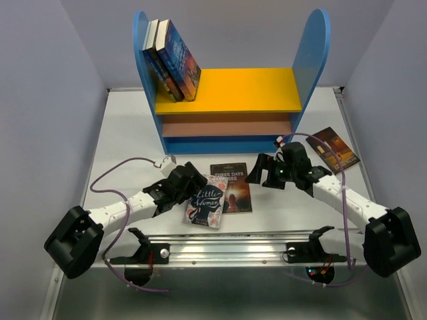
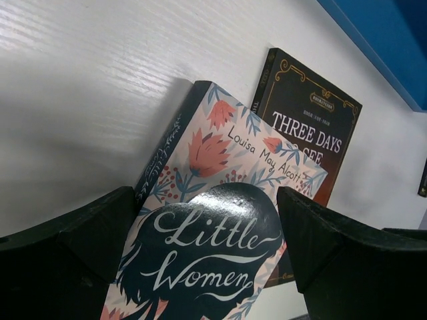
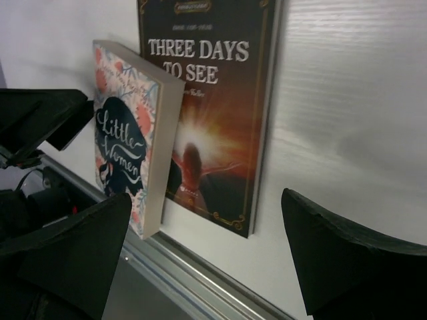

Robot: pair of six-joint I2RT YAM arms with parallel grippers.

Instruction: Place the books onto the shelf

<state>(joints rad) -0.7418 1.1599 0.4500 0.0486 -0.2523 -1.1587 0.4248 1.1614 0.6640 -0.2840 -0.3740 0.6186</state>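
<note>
The shelf (image 1: 230,90) stands at 12 o'clock on the counter (image 1: 127,133). A few books (image 1: 175,60) on its yellow board lean against the left blue panel. Little Women (image 1: 205,201) lies near the counter's 6 o'clock edge, its right edge overlapping Three Days to See (image 1: 235,190), which sits at its 1 o'clock. The left fingers (image 2: 73,247) are spread wide, one on each side of Little Women, not clamped on it. The right fingers (image 3: 347,260) are also spread, holding nothing, just to the right of Three Days to See. Another book (image 1: 332,148) lies flat at 2 o'clock, near the shelf's right panel.
</note>
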